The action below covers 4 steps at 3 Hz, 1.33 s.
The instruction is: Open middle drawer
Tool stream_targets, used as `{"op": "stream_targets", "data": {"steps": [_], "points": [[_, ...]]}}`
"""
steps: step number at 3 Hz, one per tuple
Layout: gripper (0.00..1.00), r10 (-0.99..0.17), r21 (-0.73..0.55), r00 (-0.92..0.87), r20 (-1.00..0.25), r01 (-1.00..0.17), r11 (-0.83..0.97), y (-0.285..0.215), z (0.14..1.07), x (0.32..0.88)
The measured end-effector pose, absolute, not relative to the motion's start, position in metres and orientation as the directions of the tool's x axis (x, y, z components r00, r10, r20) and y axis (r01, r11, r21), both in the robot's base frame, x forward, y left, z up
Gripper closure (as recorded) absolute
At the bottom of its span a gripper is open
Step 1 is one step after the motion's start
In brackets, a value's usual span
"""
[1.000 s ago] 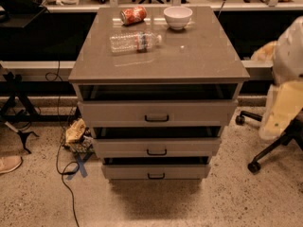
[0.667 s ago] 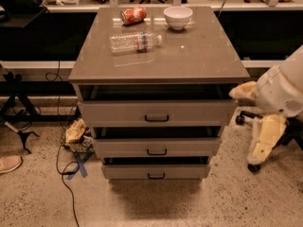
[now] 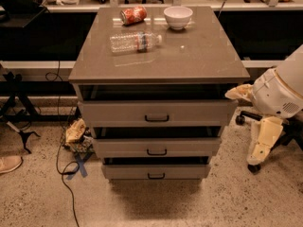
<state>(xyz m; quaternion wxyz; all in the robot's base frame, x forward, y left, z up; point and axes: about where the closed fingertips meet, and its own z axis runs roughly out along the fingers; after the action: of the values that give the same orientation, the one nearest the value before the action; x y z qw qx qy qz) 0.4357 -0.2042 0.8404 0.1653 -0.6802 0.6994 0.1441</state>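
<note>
Tool (image 3: 262, 144) right of flat-fronted middle drawer (image 3: 156, 147), apart.

My arm (image 3: 284, 86) is cut off by the right edge. My tool (image 3: 259, 150) hangs low, right of the middle drawer (image 3: 156, 146), whose interior is lost in shadow beneath the top drawer (image 3: 189, 112).

- A red can (image 3: 133, 15) lies on its side near the back edge of the cabinet top (image 3: 199, 56), left of centre.
- A white bowl (image 3: 178, 17) stands upright by the back edge, right of the can.
- A clear bottle (image 3: 135, 41) lies on its side just in front of the can.
- A black cable (image 3: 61, 169) trails across the speckled floor (image 3: 236, 202).
</note>
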Motion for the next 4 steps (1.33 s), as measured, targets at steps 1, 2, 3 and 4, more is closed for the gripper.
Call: {"op": "stream_targets", "data": {"steps": [1,2,3,4], "points": [[0.00,-0.895,-0.032,-0.008,-0.445,-0.999,0.024,-0.209,0.834,0.436],[0.00,-0.893,-0.046,0.018,-0.449,-0.999,0.004,-0.243,0.780,0.442],[0.00,-0.892,-0.075,0.075,-0.446,-0.996,-0.046,-0.278,0.708,0.458],[0.00,-0.886,-0.075,0.087,-0.455,-0.995,-0.059,-0.295,0.627,0.480]]}}
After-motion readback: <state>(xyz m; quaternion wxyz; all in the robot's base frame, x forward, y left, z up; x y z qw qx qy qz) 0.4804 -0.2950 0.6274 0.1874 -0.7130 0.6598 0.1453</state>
